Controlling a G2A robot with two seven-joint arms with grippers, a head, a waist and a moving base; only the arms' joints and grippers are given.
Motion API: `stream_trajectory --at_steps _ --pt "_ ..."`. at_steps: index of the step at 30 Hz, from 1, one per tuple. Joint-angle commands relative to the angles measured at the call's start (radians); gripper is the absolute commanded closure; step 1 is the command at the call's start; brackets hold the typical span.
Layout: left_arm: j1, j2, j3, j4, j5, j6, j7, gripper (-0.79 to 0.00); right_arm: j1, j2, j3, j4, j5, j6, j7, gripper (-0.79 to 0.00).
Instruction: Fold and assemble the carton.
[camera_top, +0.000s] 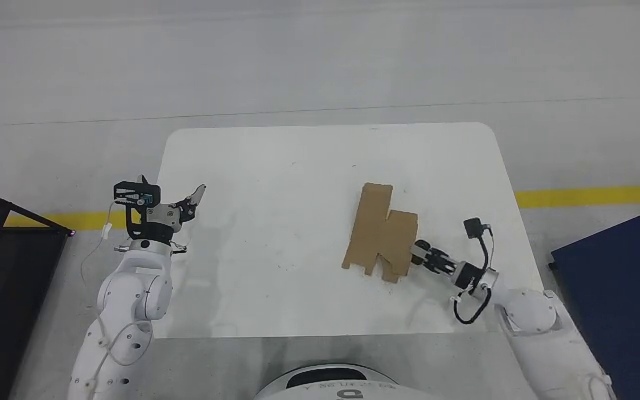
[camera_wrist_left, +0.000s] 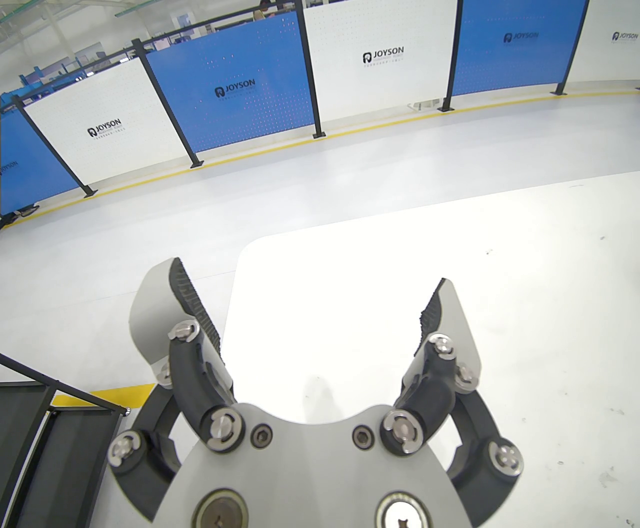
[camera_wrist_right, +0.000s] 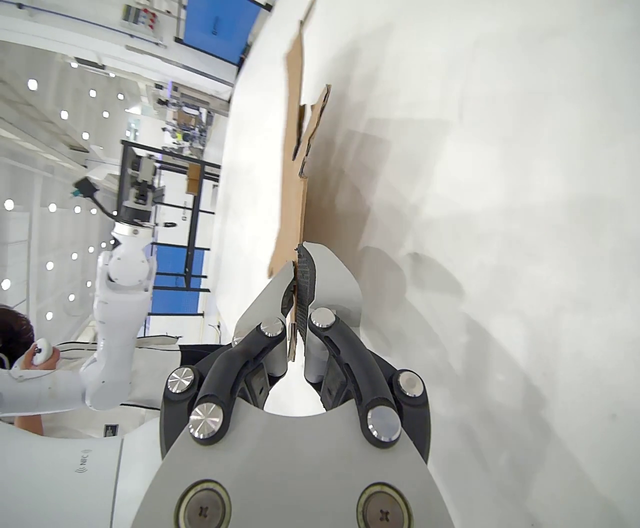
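Right of centre in the top view, the carton (camera_top: 378, 232) lies on the white table (camera_top: 280, 160) as a flat blank of brown corrugated cardboard. Its outline is stepped, with notched flaps cut into the side facing the bottom of the frame. That side is well inside the table's right edge and its lower edge.

The right gripper (camera_top: 418, 250) comes in from the lower right and is closed tight on the carton's nearest flap. In the right wrist view, the cardboard edge (camera_wrist_right: 292, 200) is pinched between the black ribbed pads of the gripper (camera_wrist_right: 298, 255), and a soft shadow falls on the table (camera_wrist_right: 500, 200) beside it.

The left gripper (camera_top: 182, 190) sits at the table's left edge, well apart from the carton, with a broad stretch of white surface between them. In the left wrist view its jaws (camera_wrist_left: 308, 280) are spread wide over the rounded table corner (camera_wrist_left: 500, 300). Its fingers (camera_wrist_left: 165, 300) are smooth pale metal shells lined with black ribbed pads.

The tabletop is matt, with rounded corners and a few small dark scuffs.
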Motion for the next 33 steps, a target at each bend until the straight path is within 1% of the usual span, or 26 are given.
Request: stream_trajectory --at_steps 1,3,10,20,21,22,23,25,27,29,30,31,33 --pt "0.000 0.000 0.000 0.000 0.000 0.000 0.000 -0.785 -0.021 0.002 0.032 -0.040 0.048 -0.052 -0.015 0.000" --pt "0.000 0.000 0.000 0.000 0.000 0.000 0.000 -0.785 -0.048 0.004 0.065 -0.088 0.070 -0.105 -0.042 0.000" --pt "0.000 0.000 0.000 0.000 0.000 0.000 0.000 -0.785 -0.094 0.004 0.130 -0.230 0.046 -0.227 -0.141 0.000" --pt "0.000 0.000 0.000 0.000 0.000 0.000 0.000 -0.785 -0.094 0.004 0.130 -0.230 0.046 -0.227 -0.141 0.000" --pt "0.000 0.000 0.000 0.000 0.000 0.000 0.000 -0.785 -0.094 0.003 0.118 -0.217 0.069 -0.211 -0.142 0.000" --pt "0.000 0.000 0.000 0.000 0.000 0.000 0.000 -0.785 -0.086 0.003 0.111 -0.201 0.095 -0.197 -0.138 0.000" --pt "0.000 0.000 0.000 0.000 0.000 0.000 0.000 -0.785 -0.069 0.003 0.105 -0.195 0.122 -0.214 -0.134 0.000" --pt "0.000 0.000 0.000 0.000 0.000 0.000 0.000 -0.785 -0.037 0.004 0.067 -0.187 0.225 -0.280 -0.086 0.000" --pt "0.000 0.000 0.000 0.000 0.000 0.000 0.000 -0.785 0.004 0.008 0.019 -0.190 0.362 -0.353 0.002 0.000" --pt "0.000 0.000 0.000 0.000 0.000 0.000 0.000 -0.785 0.047 0.015 -0.022 -0.182 0.506 -0.400 0.108 0.000" --pt "0.000 0.000 0.000 0.000 0.000 0.000 0.000 -0.785 0.070 0.018 -0.045 -0.181 0.585 -0.405 0.156 0.000" --pt "0.000 0.000 0.000 0.000 0.000 0.000 0.000 -0.785 0.098 0.022 -0.072 -0.201 0.666 -0.379 0.182 0.000" --pt "0.000 0.000 0.000 0.000 0.000 0.000 0.000 -0.785 0.150 0.029 -0.105 -0.217 0.776 -0.329 0.232 0.000"
